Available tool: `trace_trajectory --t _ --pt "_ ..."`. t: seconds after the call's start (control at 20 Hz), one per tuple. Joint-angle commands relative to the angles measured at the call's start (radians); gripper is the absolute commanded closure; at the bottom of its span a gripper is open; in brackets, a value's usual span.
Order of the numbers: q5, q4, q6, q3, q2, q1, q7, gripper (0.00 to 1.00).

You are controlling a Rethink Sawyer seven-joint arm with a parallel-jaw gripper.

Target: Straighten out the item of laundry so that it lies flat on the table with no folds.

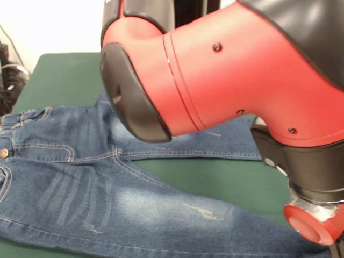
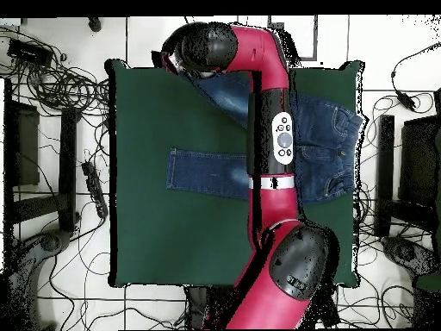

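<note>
Jeans [image 1: 107, 199] spread on table [image 2: 146, 215], waist near one edge, legs splayed apart; soft, limp, moderately heavy denim; best gripped at hem. Arm [image 2: 271, 138] overhead; jaw state cannot be told

The red arm [image 2: 271, 146] stretches across the jeans [image 2: 207, 172], covering their middle from above. Left of the legs in the overhead view, the green table [image 2: 142, 233] lies open.
</note>
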Motion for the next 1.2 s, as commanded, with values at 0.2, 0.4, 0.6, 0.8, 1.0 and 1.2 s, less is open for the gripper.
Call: trace_trajectory --t 0.2,0.4,0.6,0.8,1.0,1.2 --pt "0.11 -0.008 0.034 -0.237 0.008 0.027 0.15 1.0" --pt "0.176 -0.02 0.053 -0.254 0.002 0.036 0.191 1.0" --pt "0.35 0.036 0.158 -0.235 0.007 0.012 0.195 1.0" --pt "0.447 -0.005 0.302 -0.262 -0.011 0.043 0.204 1.0" --pt "0.51 -0.084 0.46 -0.285 -0.029 0.088 0.211 1.0" --pt "0.455 -0.174 0.64 -0.344 0.004 0.125 0.2 1.0"
